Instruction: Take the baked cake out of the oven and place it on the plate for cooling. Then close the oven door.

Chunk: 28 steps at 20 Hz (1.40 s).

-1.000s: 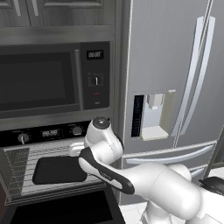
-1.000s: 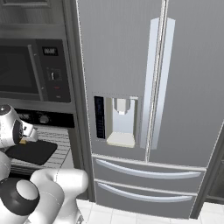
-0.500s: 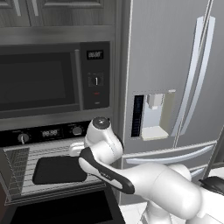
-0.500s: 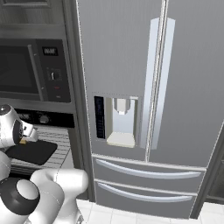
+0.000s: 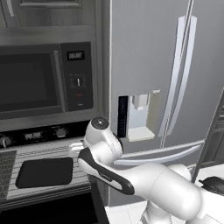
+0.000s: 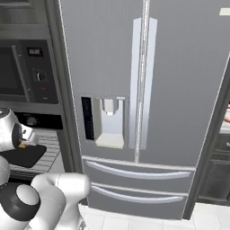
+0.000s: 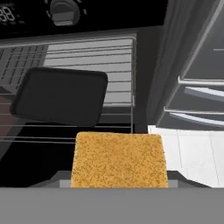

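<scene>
A golden-brown square cake sits between the fingers of my gripper, which is shut on it just in front of the oven's opening. The black oven stands open; its knob and display panel lie above the wire rack. An empty black baking tray rests on that rack. The oven door hangs down, open, below the rack. My hand hovers in front of the tray and to its right. The plate is just in view at the far right, beyond the fridge.
A dark-windowed microwave sits above the oven. A tall steel fridge with a dispenser and two lower drawers stands immediately right of the oven. White floor tiles lie before the fridge.
</scene>
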Tool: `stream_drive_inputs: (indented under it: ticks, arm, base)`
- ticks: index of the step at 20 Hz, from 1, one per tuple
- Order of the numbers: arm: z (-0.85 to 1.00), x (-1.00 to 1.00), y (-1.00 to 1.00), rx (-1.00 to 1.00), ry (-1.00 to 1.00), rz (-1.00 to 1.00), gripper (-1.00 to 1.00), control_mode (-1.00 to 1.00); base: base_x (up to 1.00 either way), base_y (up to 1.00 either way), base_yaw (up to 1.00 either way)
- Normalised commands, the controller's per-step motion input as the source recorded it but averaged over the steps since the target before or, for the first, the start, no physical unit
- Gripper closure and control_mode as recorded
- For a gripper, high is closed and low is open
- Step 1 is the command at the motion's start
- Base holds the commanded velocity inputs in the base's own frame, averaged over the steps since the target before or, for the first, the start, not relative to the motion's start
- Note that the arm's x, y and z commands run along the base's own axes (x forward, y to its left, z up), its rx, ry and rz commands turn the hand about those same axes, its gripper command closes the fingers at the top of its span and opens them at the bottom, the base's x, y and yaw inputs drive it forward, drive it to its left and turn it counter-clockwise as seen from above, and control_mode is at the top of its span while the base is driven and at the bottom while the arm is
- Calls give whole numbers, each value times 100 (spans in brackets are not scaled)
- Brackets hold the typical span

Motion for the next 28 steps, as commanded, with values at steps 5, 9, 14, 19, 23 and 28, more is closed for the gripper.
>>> stream_drive_inputs:
  ticks: [5,9,14,19,23,28]
  arm:
    - [0,0,0,0,0,0,100,100]
    - [0,0,0,0,0,0,100,100]
    - [0,0,0,0,0,0,100,100]
    - [0,0,0,0,0,0,100,100]
    - [0,0,0,0,0,0,100,100]
    - [0,0,0,0,0,0,100,100]
  base:
    - [-1,-69,-4]
    - [0,-74,-3]
    - [0,-76,-3]
    - [5,-75,0]
    - [12,-75,0]
    - [14,-75,0]
